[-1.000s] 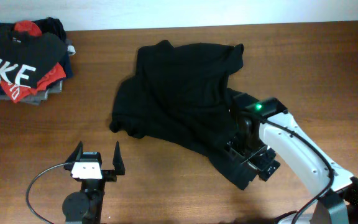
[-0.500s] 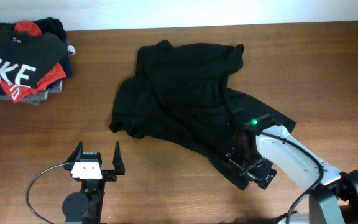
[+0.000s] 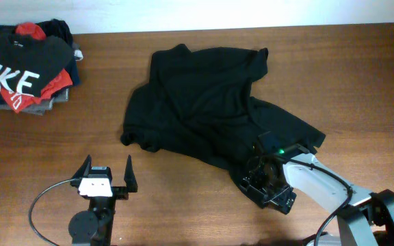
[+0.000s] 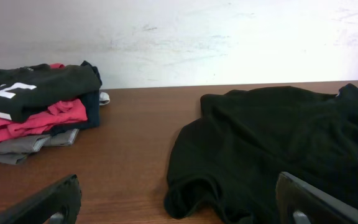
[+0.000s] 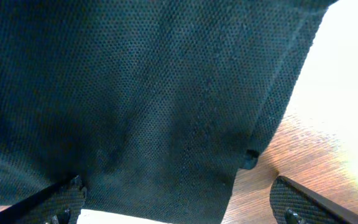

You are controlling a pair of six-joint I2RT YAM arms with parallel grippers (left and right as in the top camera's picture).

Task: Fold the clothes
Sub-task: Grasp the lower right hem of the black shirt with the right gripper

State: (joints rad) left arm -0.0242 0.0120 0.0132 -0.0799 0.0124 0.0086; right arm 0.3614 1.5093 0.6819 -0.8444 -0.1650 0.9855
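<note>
Black shirt (image 3: 197,102) is lying crumpled; right end effector (image 3: 265,190), spread, is dropping back to the lower-right hem, probably readying a grasp.

The white right arm (image 3: 317,186) has pulled back toward the near edge of the brown wooden tabletop (image 3: 183,198). A second ago it lay across the right side of the plain black short-sleeved T-shirt of thin soft fabric (image 3: 204,102). Now it is lower in the overhead view. Its small green light (image 3: 277,152) has slid down with it. More of the shirt's right side shows now, where the arm used to cover it. The arm's black fingers (image 5: 64,198) have moved down too and now sit at the shirt's lowest corner.
</note>
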